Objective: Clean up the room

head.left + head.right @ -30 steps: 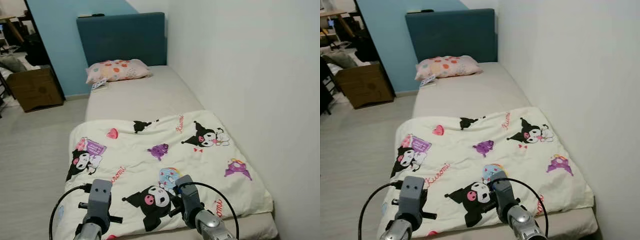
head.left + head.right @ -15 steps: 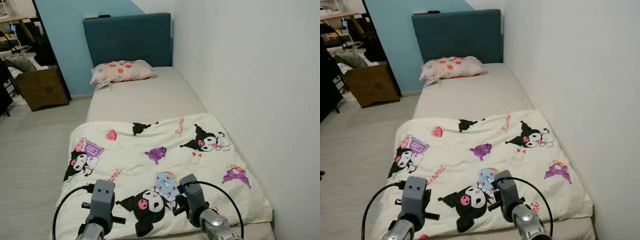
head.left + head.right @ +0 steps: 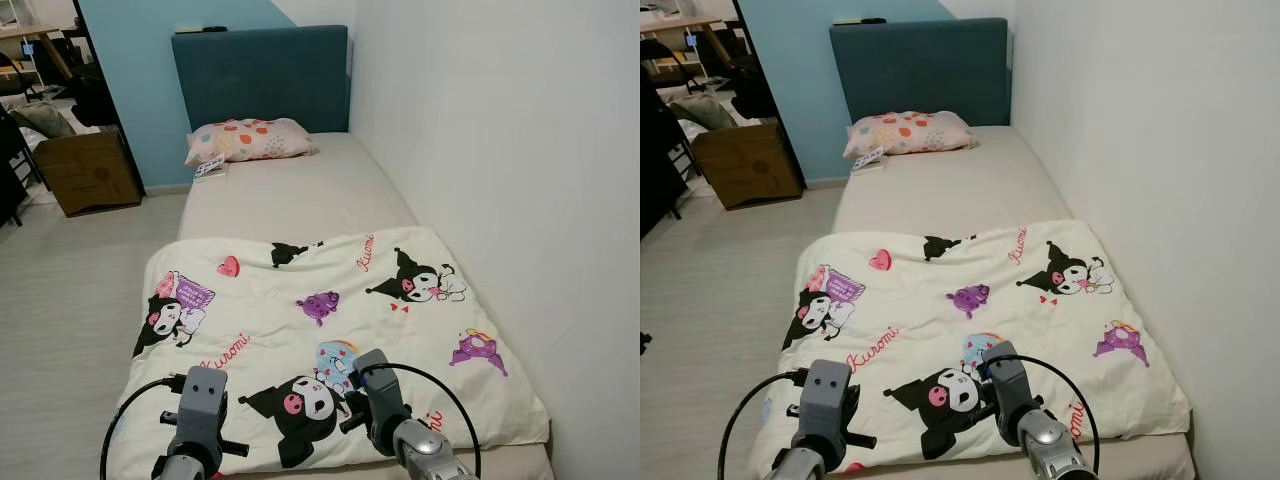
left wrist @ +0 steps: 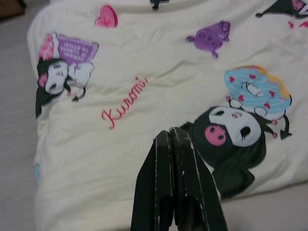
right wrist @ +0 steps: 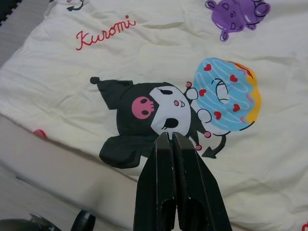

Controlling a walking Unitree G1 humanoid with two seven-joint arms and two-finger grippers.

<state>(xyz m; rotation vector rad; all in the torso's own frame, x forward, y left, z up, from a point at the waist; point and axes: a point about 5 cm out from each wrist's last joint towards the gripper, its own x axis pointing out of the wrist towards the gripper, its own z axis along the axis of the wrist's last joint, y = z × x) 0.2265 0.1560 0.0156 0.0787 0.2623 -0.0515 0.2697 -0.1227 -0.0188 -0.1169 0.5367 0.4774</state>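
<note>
A cream quilt (image 3: 330,330) printed with black and purple cartoon figures lies spread over the near half of a single bed (image 3: 290,195). A spotted pink pillow (image 3: 248,139) rests at the head, against the teal headboard (image 3: 262,76). Both arms are held low over the quilt's near edge. My left gripper (image 4: 173,137) is shut and holds nothing, above the cream cloth near a black figure. My right gripper (image 5: 168,138) is shut too, empty, over the black cartoon figure (image 5: 144,113) beside a blue doughnut print (image 5: 225,94).
A white wall (image 3: 500,150) runs along the bed's right side. Pale floor (image 3: 60,300) lies open to the left. A cardboard box (image 3: 88,172) and dark furniture stand at the far left. A small white item (image 3: 209,166) lies on the mattress by the pillow.
The camera has shifted a little, so the bed sits slightly differently in view. Both arms stay low over the quilt's near edge.
</note>
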